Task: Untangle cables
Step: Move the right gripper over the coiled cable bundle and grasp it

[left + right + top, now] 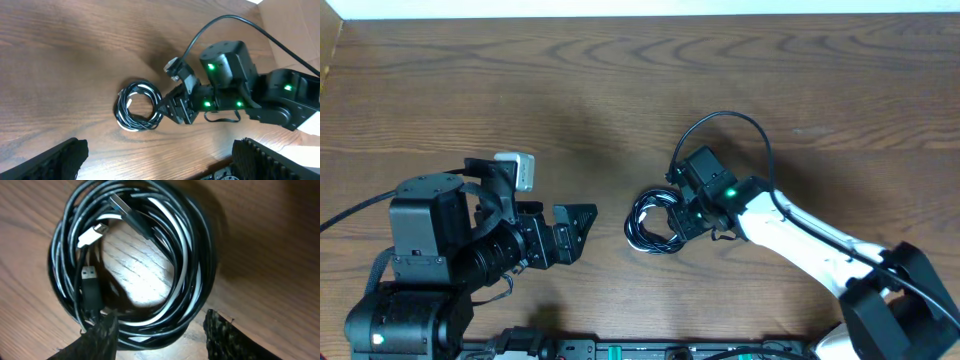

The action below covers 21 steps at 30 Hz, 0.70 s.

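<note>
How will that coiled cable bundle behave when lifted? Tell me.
Probably floppy: the cable bundle is thin loose loops, so it would likely sag and uncoil. Likely light, sliding easily on the smooth table. Glossy, so it may slip from the right gripper.

Coil of cables [197, 260]: in the right wrist view the top arc runs out at the upper edge. The lower-left arc is hidden behind one of the right gripper's [160, 315] fingers [100, 337], which are themselves cut off at the bottom edge. Pad-to-strand contact is not determinable.

Overhead: that gripper covers the coil's right side. Strand count and plug ends are too small to tell.

Left gripper [160, 147], left wrist view: below the coil, only the finger corners are in frame.
</note>
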Each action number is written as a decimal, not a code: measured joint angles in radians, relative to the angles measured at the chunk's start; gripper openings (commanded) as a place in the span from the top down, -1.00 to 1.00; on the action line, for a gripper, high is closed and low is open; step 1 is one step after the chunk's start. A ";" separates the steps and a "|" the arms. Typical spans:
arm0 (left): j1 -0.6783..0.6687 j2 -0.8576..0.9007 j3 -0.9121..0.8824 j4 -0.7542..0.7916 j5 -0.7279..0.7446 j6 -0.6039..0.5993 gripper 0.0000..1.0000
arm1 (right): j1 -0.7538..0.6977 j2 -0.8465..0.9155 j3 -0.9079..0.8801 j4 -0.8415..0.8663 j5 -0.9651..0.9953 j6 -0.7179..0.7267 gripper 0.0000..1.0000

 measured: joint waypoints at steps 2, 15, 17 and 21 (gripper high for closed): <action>0.000 0.000 0.000 -0.002 0.001 0.000 -0.96 | 0.001 0.004 0.000 0.000 0.002 0.004 0.06; 0.000 0.000 0.000 -0.042 0.001 0.000 -0.98 | 0.001 0.005 0.000 -0.104 0.072 0.261 0.31; 0.000 0.000 0.000 -0.042 0.001 0.000 -0.98 | 0.001 0.005 0.000 -0.108 0.066 0.378 0.48; 0.000 0.000 0.000 -0.042 0.001 0.000 -0.98 | 0.002 0.005 0.000 -0.111 0.032 0.640 0.31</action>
